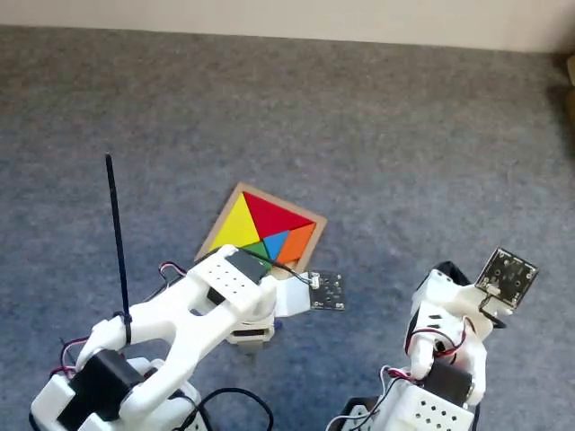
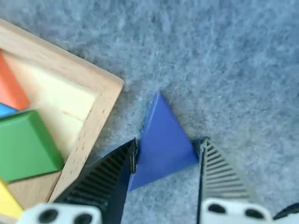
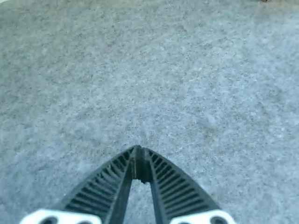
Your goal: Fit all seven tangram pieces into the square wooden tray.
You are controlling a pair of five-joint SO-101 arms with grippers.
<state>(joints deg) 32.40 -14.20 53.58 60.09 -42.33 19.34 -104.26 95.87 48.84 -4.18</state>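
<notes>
The square wooden tray (image 1: pixel 235 192) lies on the grey carpet and holds yellow (image 1: pixel 235 226), red (image 1: pixel 272 214), orange (image 1: pixel 299 241), light blue and green pieces. In the left wrist view its corner (image 2: pixel 93 123) shows bare wood beside the green piece (image 2: pixel 25 144). Just outside that corner a dark blue triangle (image 2: pixel 163 144) lies on the carpet. My left gripper (image 2: pixel 168 147) is closing on it, one fingertip against each side. My right gripper (image 3: pixel 139 161) is shut on nothing, low over bare carpet, well to the right of the tray.
Grey carpet covers the whole surface. A thin black rod (image 1: pixel 117 233) stands up at the left arm's side. The left arm's body (image 1: pixel 225 287) covers the tray's near corner in the high view. Open carpet lies behind and to the right of the tray.
</notes>
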